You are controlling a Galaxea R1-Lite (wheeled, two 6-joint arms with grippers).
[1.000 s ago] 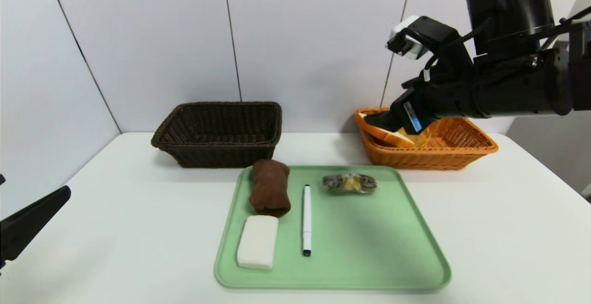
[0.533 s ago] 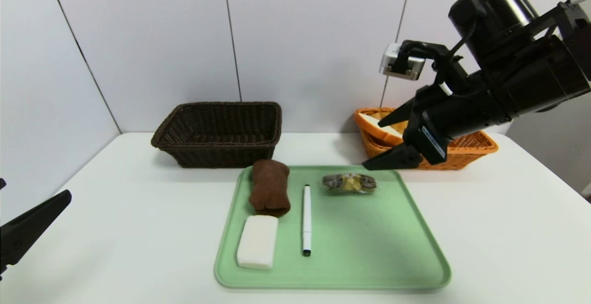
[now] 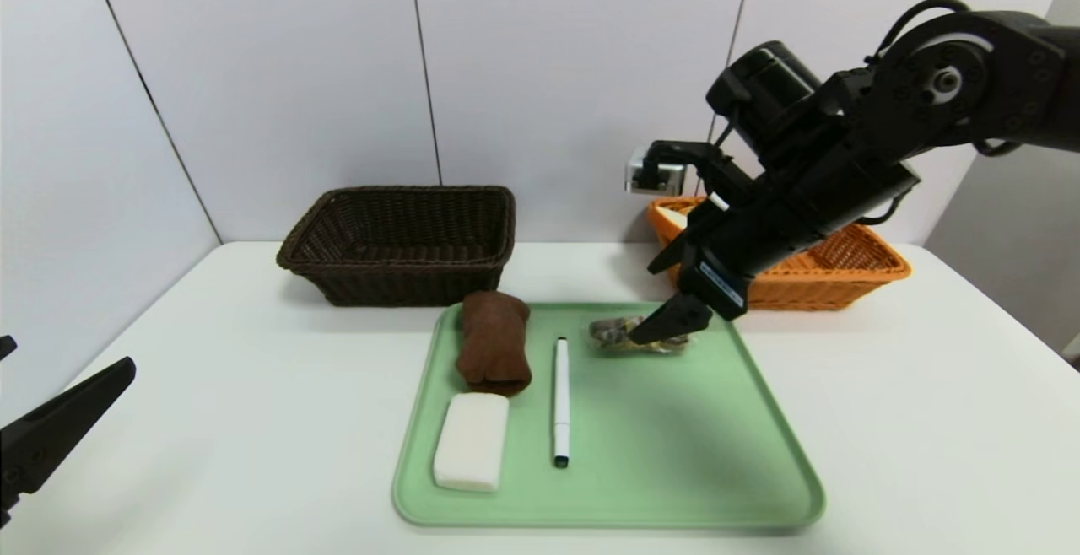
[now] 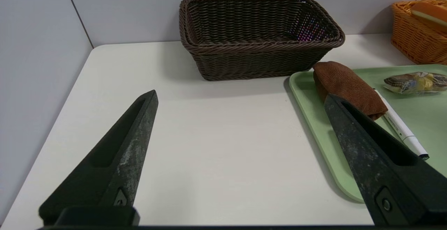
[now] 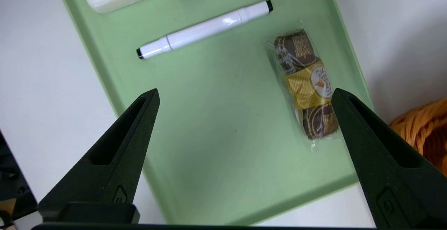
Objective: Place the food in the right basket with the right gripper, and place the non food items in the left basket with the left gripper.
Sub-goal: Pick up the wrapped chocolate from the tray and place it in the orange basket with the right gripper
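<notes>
1. Right hand (image 3: 666,298) has swung from over the orange basket (image 3: 844,272) down above the wrapped snack (image 3: 637,334) on the tray (image 3: 607,487), fingers spread, empty.
2. Bread (image 4: 429,13) already lies in that basket; snack pickup appears next.
3. Left hand (image 4: 241,156) parked over the desk (image 3: 253,420), spread.

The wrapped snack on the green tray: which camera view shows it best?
The right wrist view: the wrapped snack lies fully visible from above, wrapper print clear. In the head view the open right gripper partly covers it. The left wrist view shows it far off, at the frame's edge.
</notes>
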